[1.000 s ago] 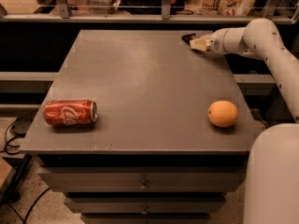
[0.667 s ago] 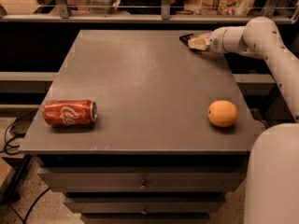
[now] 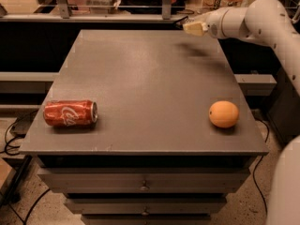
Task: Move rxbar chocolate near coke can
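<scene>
The white arm (image 3: 277, 32) comes in from the 3 o'clock edge and bends at a rounded elbow (image 3: 262, 8) near 2 o'clock. From there its forearm (image 3: 229, 20) stretches level toward 9 o'clock. The gripper (image 3: 188, 25) sits at the forearm's end, at about 1 o'clock, held in the air and pointing toward 9 o'clock. A white curve of the robot's body (image 3: 287, 186) fills the 5 o'clock corner.
</scene>
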Controlling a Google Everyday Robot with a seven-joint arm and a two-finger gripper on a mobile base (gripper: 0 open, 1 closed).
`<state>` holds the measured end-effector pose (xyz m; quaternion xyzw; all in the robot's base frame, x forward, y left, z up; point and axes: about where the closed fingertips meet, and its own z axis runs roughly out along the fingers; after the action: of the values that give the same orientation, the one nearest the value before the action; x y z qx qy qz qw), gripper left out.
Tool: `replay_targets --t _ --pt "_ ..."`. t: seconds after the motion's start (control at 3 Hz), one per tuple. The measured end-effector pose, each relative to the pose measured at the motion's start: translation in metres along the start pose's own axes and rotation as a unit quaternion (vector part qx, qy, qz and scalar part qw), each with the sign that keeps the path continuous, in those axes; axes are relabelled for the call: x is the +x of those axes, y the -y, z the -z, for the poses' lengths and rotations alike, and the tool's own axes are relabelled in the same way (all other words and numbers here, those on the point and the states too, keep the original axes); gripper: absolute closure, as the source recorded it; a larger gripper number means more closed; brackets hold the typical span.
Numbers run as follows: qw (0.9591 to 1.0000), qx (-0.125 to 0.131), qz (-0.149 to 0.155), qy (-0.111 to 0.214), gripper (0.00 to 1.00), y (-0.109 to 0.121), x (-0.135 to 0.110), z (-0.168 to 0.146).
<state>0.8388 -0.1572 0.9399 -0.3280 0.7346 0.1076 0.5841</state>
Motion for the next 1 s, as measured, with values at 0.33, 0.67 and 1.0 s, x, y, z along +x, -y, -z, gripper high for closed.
replay_targets --t 0.33,0.67,1.0 --pt "0.9985 0.010 0.051 0.016 1.00 -0.031 -0.038 0.022" --pt "0.9985 0.005 0.053 0.014 1.00 -0.039 -0.039 0.020" --pt "0.9975 -0.016 0.069 0.009 1.00 -0.054 -0.042 0.017"
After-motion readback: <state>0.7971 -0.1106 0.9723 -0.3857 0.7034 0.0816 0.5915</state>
